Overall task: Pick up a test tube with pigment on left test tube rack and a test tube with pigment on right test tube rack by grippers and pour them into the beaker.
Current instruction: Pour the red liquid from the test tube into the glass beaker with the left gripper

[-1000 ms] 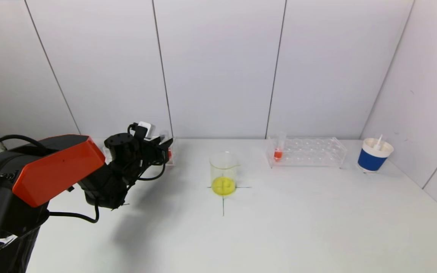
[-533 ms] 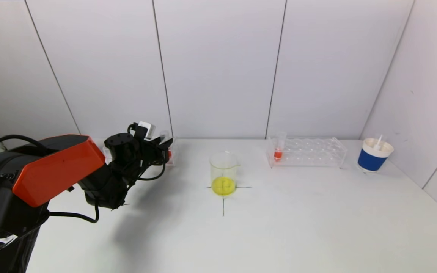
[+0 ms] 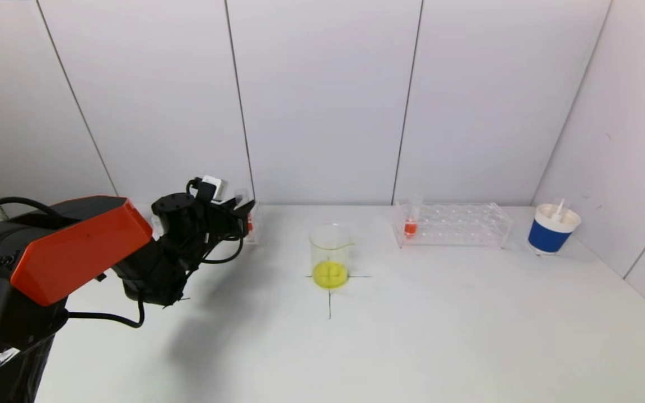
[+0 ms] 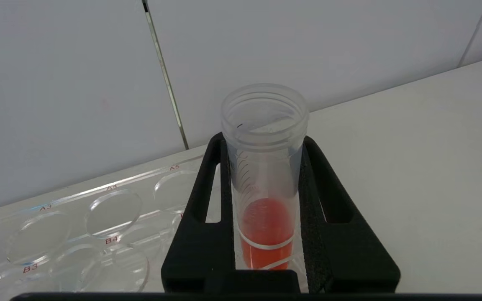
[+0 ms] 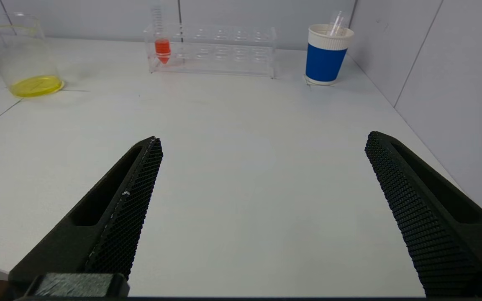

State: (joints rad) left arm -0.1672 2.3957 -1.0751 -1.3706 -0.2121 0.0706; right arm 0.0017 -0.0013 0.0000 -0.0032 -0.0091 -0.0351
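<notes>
Left gripper (image 4: 264, 167) clamped round red-pigment test tube (image 4: 265, 175), upright over left rack (image 4: 78, 225)

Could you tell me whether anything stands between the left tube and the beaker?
Nothing visible does. The left gripper is shut on the tube at the left rack, and the table between it and the beaker is bare.
</notes>
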